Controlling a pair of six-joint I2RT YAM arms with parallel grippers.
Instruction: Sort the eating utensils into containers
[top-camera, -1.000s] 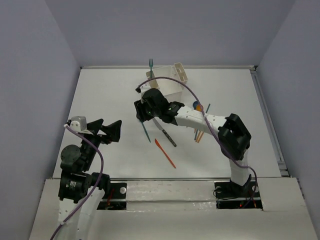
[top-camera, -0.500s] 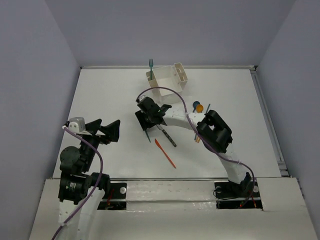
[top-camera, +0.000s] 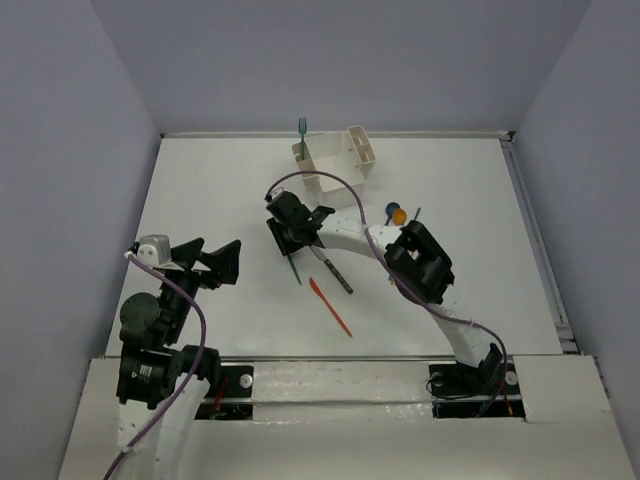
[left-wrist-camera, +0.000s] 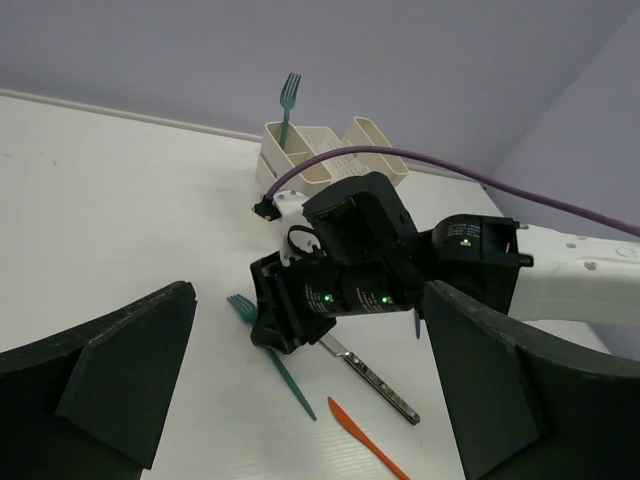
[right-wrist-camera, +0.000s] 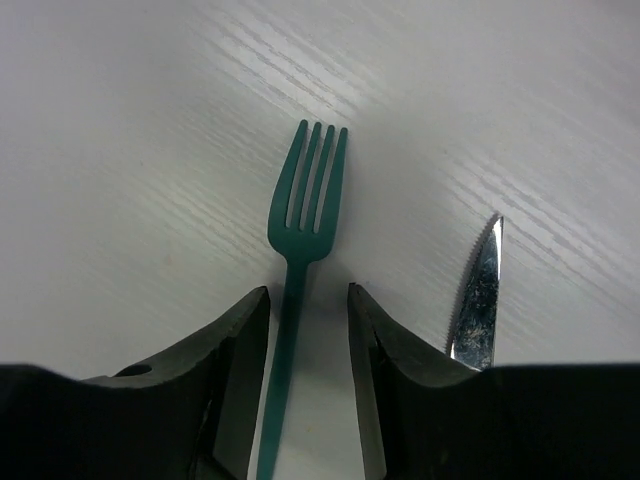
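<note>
R gripper (right-wrist-camera: 307, 295) partly open, low over table (right-wrist-camera: 120, 120), jaws straddling teal fork (right-wrist-camera: 308, 205) at its handle. Slim gaps each side; prob. no contact, hard to tell. Tines stick out past fingertips. Steel knife (right-wrist-camera: 478, 290) just beside. L gripper (top-camera: 215, 250) wide open, empty.

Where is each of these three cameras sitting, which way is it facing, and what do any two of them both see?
Top external: high behind the arm bases, looking down on the table, left arm, right arm and white caddy.
Left wrist: on the left gripper, looking across the table between its own fingers at the right gripper and caddy.
Right wrist: pointing straight down; its fingers straddle the teal fork, steel knife beside.
Shared: all three show that fork and knife.
</note>
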